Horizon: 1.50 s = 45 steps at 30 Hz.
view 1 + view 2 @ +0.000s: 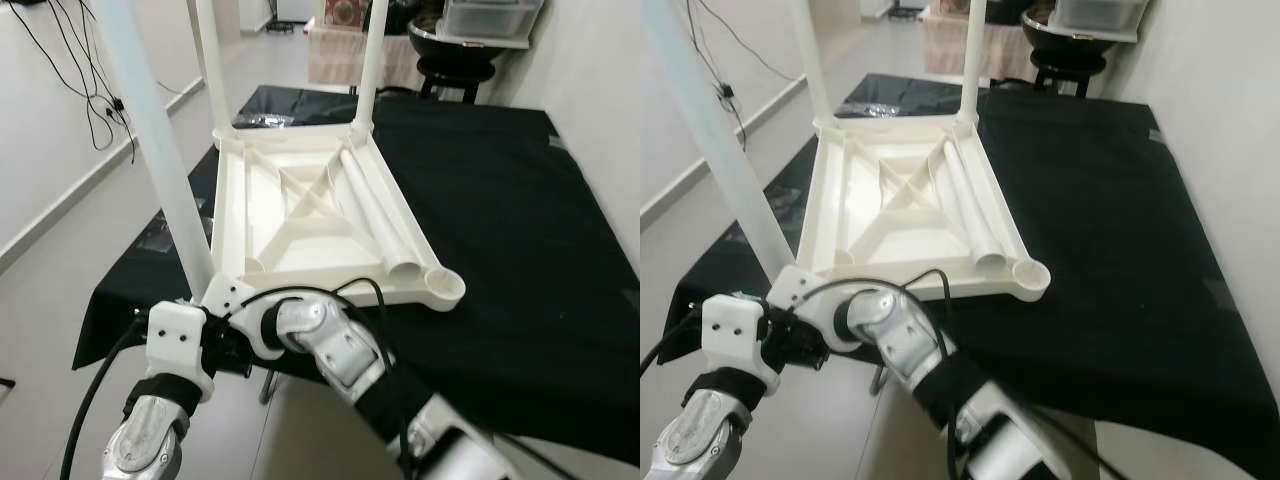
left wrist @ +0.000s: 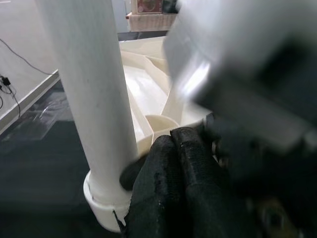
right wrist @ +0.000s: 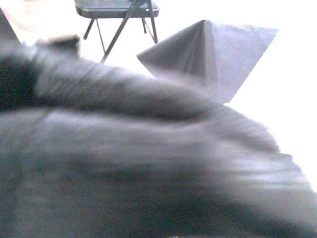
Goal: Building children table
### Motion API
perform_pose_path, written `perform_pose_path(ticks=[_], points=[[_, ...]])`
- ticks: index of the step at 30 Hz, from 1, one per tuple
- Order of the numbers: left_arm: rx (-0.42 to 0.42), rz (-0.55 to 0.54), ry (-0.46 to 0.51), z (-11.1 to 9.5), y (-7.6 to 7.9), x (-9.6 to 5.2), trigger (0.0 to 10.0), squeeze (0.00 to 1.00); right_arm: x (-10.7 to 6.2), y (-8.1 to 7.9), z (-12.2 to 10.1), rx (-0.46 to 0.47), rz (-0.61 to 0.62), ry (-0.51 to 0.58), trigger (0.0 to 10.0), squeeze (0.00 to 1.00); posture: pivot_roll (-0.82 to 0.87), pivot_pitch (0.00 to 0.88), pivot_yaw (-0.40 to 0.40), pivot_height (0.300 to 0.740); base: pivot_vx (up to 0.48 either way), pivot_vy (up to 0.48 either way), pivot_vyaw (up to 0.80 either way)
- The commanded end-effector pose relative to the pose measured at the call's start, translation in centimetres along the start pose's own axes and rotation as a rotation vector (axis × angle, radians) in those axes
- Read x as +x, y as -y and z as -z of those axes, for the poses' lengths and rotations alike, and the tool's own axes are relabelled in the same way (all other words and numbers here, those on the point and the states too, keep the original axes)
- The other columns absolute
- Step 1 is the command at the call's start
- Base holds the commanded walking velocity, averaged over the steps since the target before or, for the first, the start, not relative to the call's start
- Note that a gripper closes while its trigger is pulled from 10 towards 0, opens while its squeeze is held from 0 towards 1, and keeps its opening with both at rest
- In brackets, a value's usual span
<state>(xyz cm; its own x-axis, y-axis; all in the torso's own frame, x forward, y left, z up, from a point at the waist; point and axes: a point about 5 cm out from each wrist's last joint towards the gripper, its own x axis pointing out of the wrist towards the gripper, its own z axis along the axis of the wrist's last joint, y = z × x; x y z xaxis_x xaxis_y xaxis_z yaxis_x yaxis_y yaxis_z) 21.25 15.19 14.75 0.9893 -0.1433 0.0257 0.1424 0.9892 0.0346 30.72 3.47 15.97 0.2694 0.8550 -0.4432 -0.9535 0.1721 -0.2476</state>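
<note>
On top of the black cloth (image 1: 520,240): white tabletop (image 1: 300,215) lying upside down, three white legs standing up, a fourth leg (image 1: 385,225) lying loose inside, empty corner socket (image 1: 443,287) beside it. At the near corner: left gripper (image 2: 171,193), black fingers (image 2: 158,173) pressed together, touching the near leg (image 2: 94,99) low down. Right gripper (image 1: 225,350) just beside it; spread or closed, cannot tell.

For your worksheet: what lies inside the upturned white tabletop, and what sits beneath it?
Inside the tabletop, among its crossed ribs, lies a loose white leg, next to the empty corner socket. Beneath it is the black cloth; whatever the cloth covers is hidden.
</note>
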Motion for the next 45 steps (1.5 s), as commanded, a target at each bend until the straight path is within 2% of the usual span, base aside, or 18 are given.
perform_pose_path(ticks=[1, 2, 3, 4, 5, 7, 8, 11, 15, 21, 25, 26, 28, 29, 33, 39, 43, 45], points=[[0.009, 0.002, -0.006, 0.0, 0.1, -0.1, 10.0, 0.0, -1.1, 1.2, -0.2, -0.039, -0.026, 0.016, 10.0, 0.0, 0.03, 0.094, -0.057, 0.74, 0.0, 0.0, 0.0], [0.011, 0.008, -0.007, 0.0, 0.2, -0.1, 10.0, 0.0, -3.3, 3.2, 0.6, -0.101, -0.082, -0.033, 10.0, 0.0, 0.03, 0.095, -0.061, 0.74, 0.0, 0.0, 0.0], [0.011, 0.008, -0.007, 0.0, 0.2, -0.1, 10.0, 0.0, -3.3, 3.2, 0.6, -0.101, -0.082, -0.033, 10.0, 0.0, 0.03, 0.095, -0.061, 0.74, 0.0, 0.0, 0.0], [0.013, 0.014, -0.008, 0.0, 0.3, -0.1, 10.0, 0.0, -5.3, 5.2, 1.1, -0.132, -0.113, -0.081, 10.0, 0.0, 0.03, 0.099, -0.065, 0.74, 0.0, 0.0, 0.0], [0.014, 0.018, -0.008, 0.0, 0.3, -0.1, 10.0, 0.0, -6.6, 6.3, 1.2, -0.143, -0.123, -0.109, 10.0, 0.0, 0.03, 0.099, -0.065, 0.74, 0.0, 0.0, 0.0], [0.019, 0.025, -0.009, 0.0, 0.5, -0.2, 10.0, 0.0, -7.6, 7.5, 1.4, -0.167, -0.11, -0.165, 10.0, 0.0, 0.04, 0.111, -0.073, 0.74, 0.0, 0.0, 0.0], [0.019, 0.025, -0.009, 0.0, 0.5, -0.2, 10.0, 0.0, -7.6, 7.5, 1.4, -0.167, -0.11, -0.165, 10.0, 0.0, 0.04, 0.111, -0.073, 0.74, 0.0, 0.0, 0.0], [0.022, 0.031, -0.009, -0.1, 0.7, -0.5, 10.0, 0.0, -7.7, 8.3, 2.0, -0.199, -0.078, -0.255, 10.0, 0.0, 0.05, 0.121, -0.077, 0.74, 0.0, 0.0, 0.0], [0.019, 0.039, -0.018, -0.3, 1.0, -1.3, 10.0, 0.0, -7.5, 8.7, 3.2, -0.238, -0.092, -0.423, 10.0, 0.0, 0.07, 0.156, -0.084, 0.74, 0.0, 0.0, 0.0], [0.006, 0.043, -0.028, -0.3, 1.3, -2.0, 10.0, 0.0, -8.0, 9.0, 3.9, -0.285, -0.125, -0.511, 10.0, 0.0, 0.08, 0.185, -0.088, 0.74, 0.0, 0.0, 0.0], [-0.017, 0.043, -0.042, -0.3, 1.8, -2.8, 10.0, 0.0, -8.0, 9.6, 4.3, -0.284, -0.057, -0.578, 10.0, 0.0, 0.08, 0.211, -0.096, 0.74, 0.0, 0.0, 0.0], [-0.023, 0.043, -0.044, -0.3, 1.9, -2.9, 10.0, 0.0, -7.8, 9.5, 4.2, -0.273, -0.058, -0.574, 2.9, 0.0, 0.08, 0.215, -0.099, 0.74, 0.0, 0.0, 0.0], [-0.026, 0.043, -0.046, -0.3, 1.9, -3.0, 10.0, 0.0, -7.6, 9.4, 4.2, -0.265, -0.063, -0.569, 2.9, 0.0, 0.08, 0.215, -0.099, 0.74, 0.0, 0.0, 0.0], [-0.029, 0.043, -0.048, -0.4, 2.0, -3.1, 10.0, 0.0, -7.4, 9.3, 4.2, -0.253, -0.072, -0.559, 0.0, 0.0, 0.08, 0.218, -0.101, 0.74, 0.0, 0.0, 0.0], [-0.034, 0.043, -0.052, -0.4, 2.2, -3.2, 10.0, 0.0, -7.1, 9.2, 3.9, -0.226, -0.079, -0.536, 0.0, 0.0, 0.08, 0.217, -0.102, 0.74, 0.0, 0.0, 0.0], [-0.042, 0.043, -0.055, -0.2, 2.3, -3.0, 10.0, 0.0, -6.6, 8.8, 2.0, -0.111, -0.191, -0.409, 0.0, 0.0, 0.07, 0.2, -0.108, 0.74, 0.0, 0.0, 0.0], [-0.043, 0.042, -0.055, -0.2, 2.3, -3.0, 10.0, 0.0, -6.6, 8.7, 1.7, -0.092, -0.208, -0.385, 0.0, 0.0, 0.07, 0.194, -0.108, 0.74, 0.0, 0.0, 0.0], [-0.047, 0.04, -0.054, -0.1, 2.2, -2.8, 10.0, 0.0, -6.2, 8.4, 1.1, -0.045, -0.235, -0.314, 0.0, 0.0, 0.06, 0.185, -0.105, 0.74, 0.0, 0.0, 0.0]])
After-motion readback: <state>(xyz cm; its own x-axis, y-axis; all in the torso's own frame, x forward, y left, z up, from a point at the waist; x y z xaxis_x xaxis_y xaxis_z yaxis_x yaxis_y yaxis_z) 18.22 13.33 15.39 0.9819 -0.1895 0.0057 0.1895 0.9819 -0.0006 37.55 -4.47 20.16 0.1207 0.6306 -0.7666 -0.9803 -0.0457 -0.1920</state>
